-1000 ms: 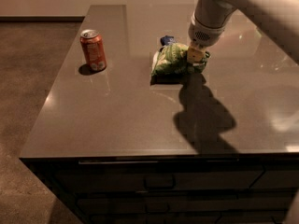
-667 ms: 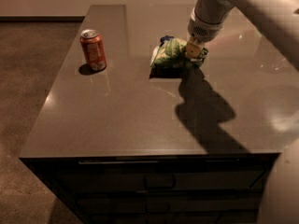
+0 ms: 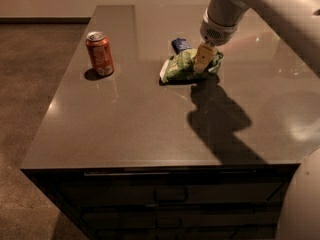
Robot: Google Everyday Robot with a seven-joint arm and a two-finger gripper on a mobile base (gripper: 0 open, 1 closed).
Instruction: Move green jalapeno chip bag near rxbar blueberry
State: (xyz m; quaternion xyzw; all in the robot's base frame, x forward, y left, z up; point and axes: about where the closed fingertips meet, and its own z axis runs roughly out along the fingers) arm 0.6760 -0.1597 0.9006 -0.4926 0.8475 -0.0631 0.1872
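The green jalapeno chip bag point(image 3: 181, 67) lies on the dark countertop, right of centre. The rxbar blueberry point(image 3: 181, 45), a small dark-blue wrapper, lies just behind the bag and almost touches its far edge. My gripper point(image 3: 202, 60) comes down from the upper right and is open over the right end of the bag, with one pale finger point(image 3: 202, 58) showing across it. The bag's right end is partly hidden by the gripper.
An orange soda can point(image 3: 100, 53) stands upright at the left of the countertop point(image 3: 130, 129). The arm's shadow falls across the right front of the top. Drawers sit below the front edge point(image 3: 165, 170). Brown floor lies to the left.
The gripper and the chip bag have shifted slightly left and toward the front. More of the blue bar shows behind the bag. The can has not moved.
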